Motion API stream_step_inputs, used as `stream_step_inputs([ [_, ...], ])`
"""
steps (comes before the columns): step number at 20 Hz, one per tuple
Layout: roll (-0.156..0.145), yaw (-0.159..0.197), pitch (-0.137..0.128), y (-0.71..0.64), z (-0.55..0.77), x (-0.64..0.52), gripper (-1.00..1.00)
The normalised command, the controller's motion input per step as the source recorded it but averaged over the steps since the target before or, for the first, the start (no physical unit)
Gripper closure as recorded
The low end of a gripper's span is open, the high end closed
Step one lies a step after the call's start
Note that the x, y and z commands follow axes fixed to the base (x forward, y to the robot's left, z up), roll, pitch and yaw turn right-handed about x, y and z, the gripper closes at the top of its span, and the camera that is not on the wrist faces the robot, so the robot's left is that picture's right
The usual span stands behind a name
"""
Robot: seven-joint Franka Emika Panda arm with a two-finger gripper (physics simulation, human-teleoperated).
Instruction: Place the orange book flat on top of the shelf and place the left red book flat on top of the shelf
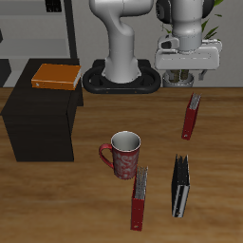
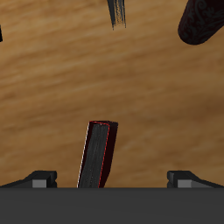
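The orange book lies flat on top of the low black shelf. The left red book stands upright on its edge on the table, away from the shelf. It also shows in the wrist view, page edges up, between and below my fingers. My gripper hangs above this book, open and empty, not touching it. In the wrist view the gripper has its fingers spread wide apart.
A red patterned mug stands mid-table. The second red book and a black book stand upright near the table's front edge. The black book's end shows in the wrist view. The robot's base is behind.
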Motion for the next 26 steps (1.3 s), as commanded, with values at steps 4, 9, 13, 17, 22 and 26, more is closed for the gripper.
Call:
stream_step_inputs([
  [4,0.013,-0.056,-0.007,-0.01,-0.06,0.09,-1.0],
  [9,0.009,-0.021,-0.006,0.13,-0.09,0.0,-1.0],
  [13,-0.118,0.021,0.01,0.16,-0.2,0.09,-1.0],
  [17,-0.083,0.007,0.022,0.03,-0.14,0.02,-1.0],
  [22,-0.05,0.001,0.02,0.03,-0.19,0.14,-1.0],
  [26,-0.032,-0.016,0.039,-0.02,-0.24,0.08,-1.0],
])
